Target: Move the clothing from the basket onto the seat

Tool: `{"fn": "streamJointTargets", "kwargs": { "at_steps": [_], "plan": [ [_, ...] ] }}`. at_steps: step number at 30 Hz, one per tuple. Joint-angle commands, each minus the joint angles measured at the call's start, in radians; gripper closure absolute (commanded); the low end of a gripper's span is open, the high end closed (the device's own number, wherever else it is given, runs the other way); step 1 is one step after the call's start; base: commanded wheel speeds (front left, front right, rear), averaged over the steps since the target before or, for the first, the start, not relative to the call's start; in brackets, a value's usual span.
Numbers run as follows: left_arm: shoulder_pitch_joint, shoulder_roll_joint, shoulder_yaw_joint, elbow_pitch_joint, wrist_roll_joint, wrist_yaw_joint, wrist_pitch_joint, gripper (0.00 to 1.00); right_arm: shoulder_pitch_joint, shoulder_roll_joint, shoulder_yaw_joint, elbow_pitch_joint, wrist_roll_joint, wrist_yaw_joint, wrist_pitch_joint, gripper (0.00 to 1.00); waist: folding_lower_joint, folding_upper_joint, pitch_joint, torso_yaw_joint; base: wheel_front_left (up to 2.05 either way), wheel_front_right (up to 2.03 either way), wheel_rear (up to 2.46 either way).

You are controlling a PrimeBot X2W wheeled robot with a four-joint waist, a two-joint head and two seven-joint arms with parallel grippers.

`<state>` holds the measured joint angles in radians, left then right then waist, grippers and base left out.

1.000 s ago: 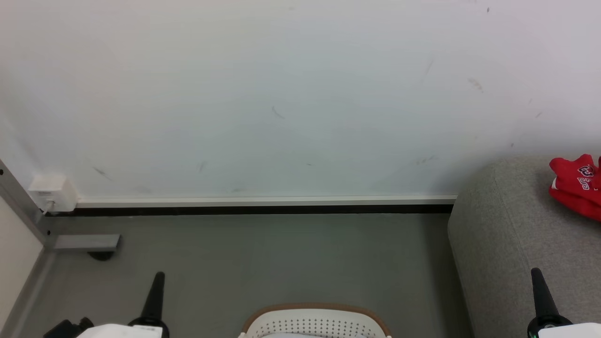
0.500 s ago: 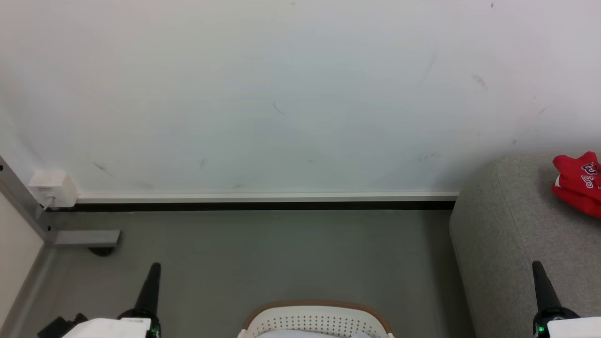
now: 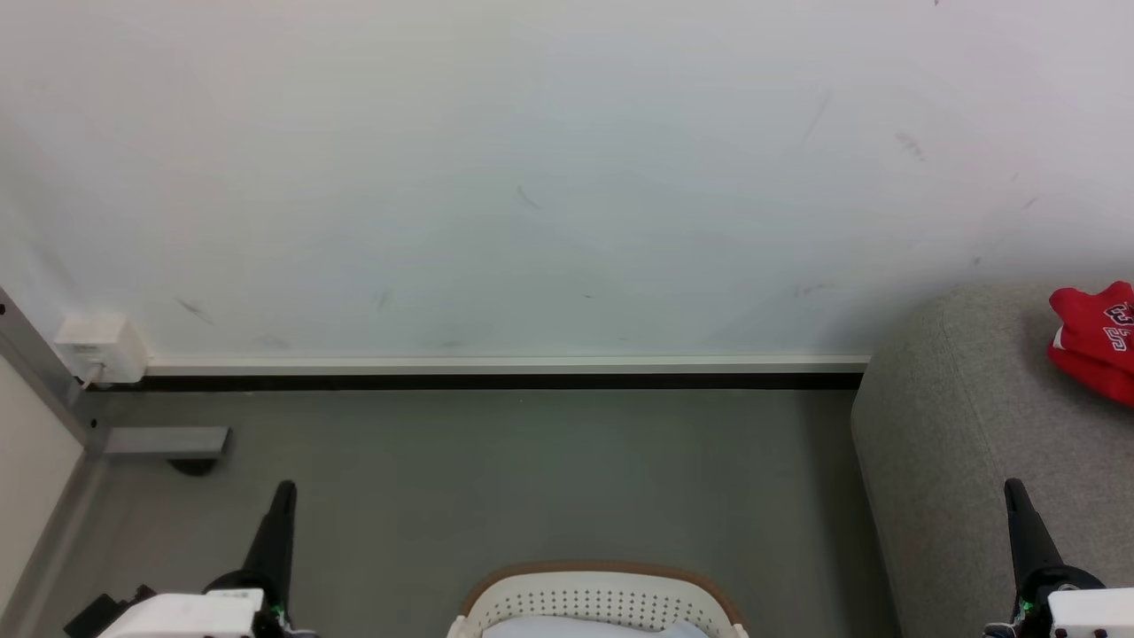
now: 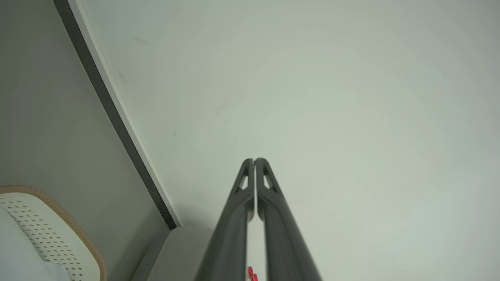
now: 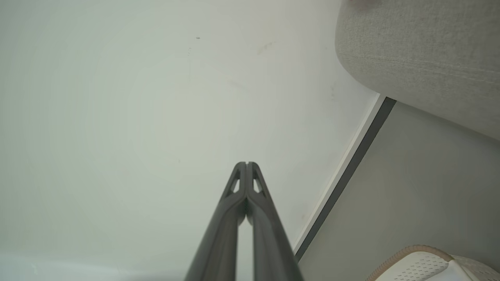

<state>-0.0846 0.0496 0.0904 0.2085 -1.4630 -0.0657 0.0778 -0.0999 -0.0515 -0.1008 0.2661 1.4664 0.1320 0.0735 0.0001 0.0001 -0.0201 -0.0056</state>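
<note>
As my head camera dipped, more of the basket (image 3: pixel 602 607) showed; left claw (image 4: pixel 254 160) and right claw (image 5: pixel 247 164) were pinched together, empty. A red jersey (image 3: pixel 1094 341) lay at the far edge of the seat (image 3: pixel 957 443), so the basket probably needed checking next.

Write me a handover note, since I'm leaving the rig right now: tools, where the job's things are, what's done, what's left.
Left tool: shut, holding nothing, pointing toward the wall.
Right tool: shut, holding nothing, likewise.
Basket: on the floor between the two tools, pale fabric showing inside.
Seat: to the right of the basket.
Done: red jersey lies on the seat.
Left: the basket's inside is mostly out of view; check it for further clothing and move any onto the seat.
</note>
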Motion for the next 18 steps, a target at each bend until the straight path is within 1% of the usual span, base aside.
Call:
{"fn": "streamJointTargets", "kwargs": {
  "at_steps": [1,18],
  "plan": [
    [-0.015,0.003,0.007,-0.009,-0.023,-0.006,0.005,1.0,-0.015,-0.008,-0.004,-0.006,0.025,-0.002,0.007,1.0,-0.0001,-0.0001,0.001,0.0,0.0,0.0,0.0],
    [-0.026,0.002,0.026,-0.023,-0.135,-0.01,0.035,1.0,-0.031,-0.01,-0.007,-0.009,0.142,-0.002,0.032,1.0,-0.0001,-0.0001,0.015,0.004,0.0,0.0,0.0]
  ]
}}
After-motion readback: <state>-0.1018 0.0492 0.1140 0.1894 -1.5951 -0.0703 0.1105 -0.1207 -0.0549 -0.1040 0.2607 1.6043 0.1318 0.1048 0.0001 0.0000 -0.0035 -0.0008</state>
